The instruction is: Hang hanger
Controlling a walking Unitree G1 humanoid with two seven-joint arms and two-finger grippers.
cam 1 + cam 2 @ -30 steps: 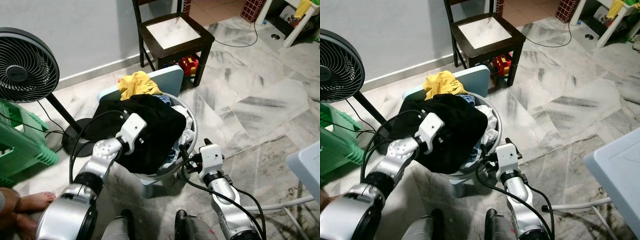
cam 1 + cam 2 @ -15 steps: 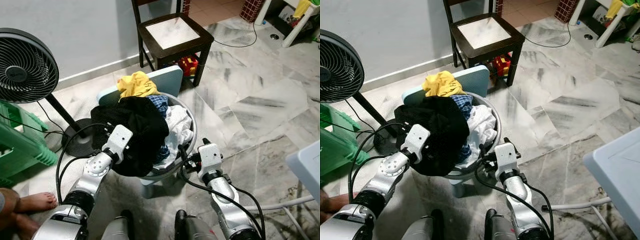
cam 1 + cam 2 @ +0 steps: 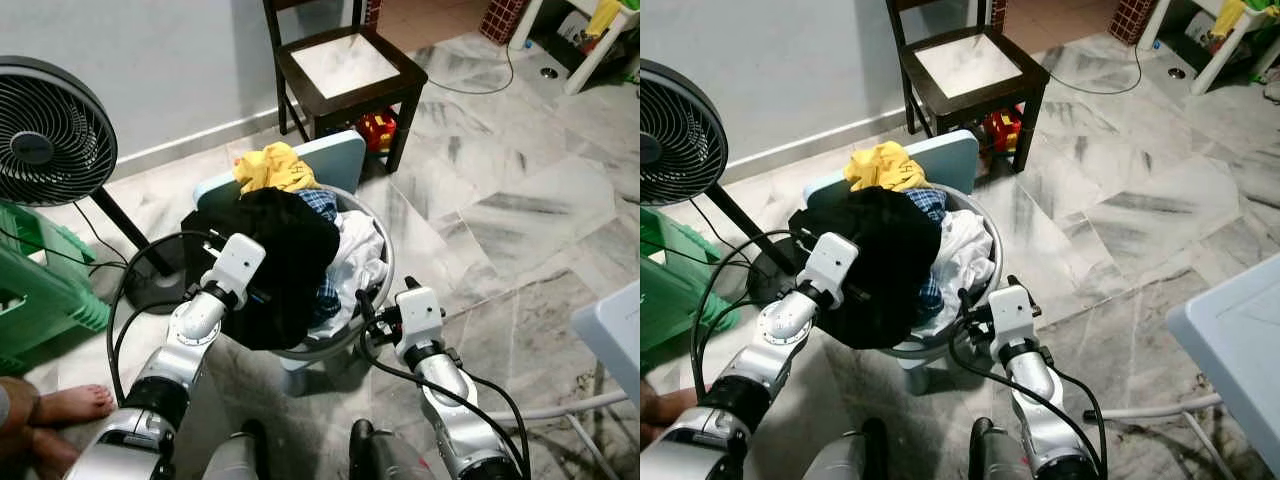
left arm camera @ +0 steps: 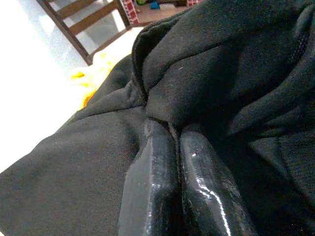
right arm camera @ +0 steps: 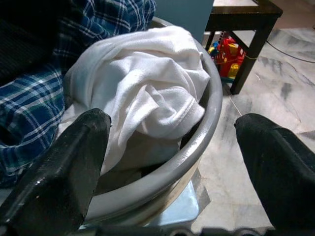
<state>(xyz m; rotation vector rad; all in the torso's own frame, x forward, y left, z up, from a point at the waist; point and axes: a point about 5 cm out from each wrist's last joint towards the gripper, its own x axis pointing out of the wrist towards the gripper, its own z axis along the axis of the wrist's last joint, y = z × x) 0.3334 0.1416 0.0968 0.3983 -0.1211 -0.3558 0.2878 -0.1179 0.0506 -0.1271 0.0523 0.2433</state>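
No hanger can be made out; the thing being handled is a black crumpled garment (image 3: 285, 262) heaped on the left side of a round grey plastic laundry basket (image 3: 384, 262), draping over its near-left rim. Left gripper (image 4: 173, 142) is pressed into that black cloth, fingers (image 4: 152, 182) narrowed nearly together with a fold of the fabric pinched between them, so it's holding the black garment; from the head camera its white wrist block sits at the basket's left edge against the cloth. Right gripper (image 5: 167, 162) sits just outside the basket's near-right rim, fingers (image 5: 64, 167) spread wide with nothing between them, pointing across the rim at the laundry. Inside the basket, right of the black garment: a blue-and-white checked shirt (image 3: 322, 207), and right of that a bunched white T-shirt (image 5: 142, 93) lying against the right wall. A crumpled yellow garment (image 3: 272, 168) sits at the far edge of the pile, against a pale blue flat board (image 3: 335, 160) standing behind the basket. Further out: a dark wooden chair with a pale seat (image 3: 340, 65) against the wall on the far side, a red toy (image 3: 378, 130) on the floor under it. Black standing fan (image 3: 50, 135) at far left, green plastic crate (image 3: 35, 290) at left edge. A person's bare foot (image 3: 70, 403) on the grey marble floor (image 3: 520, 200) near left.
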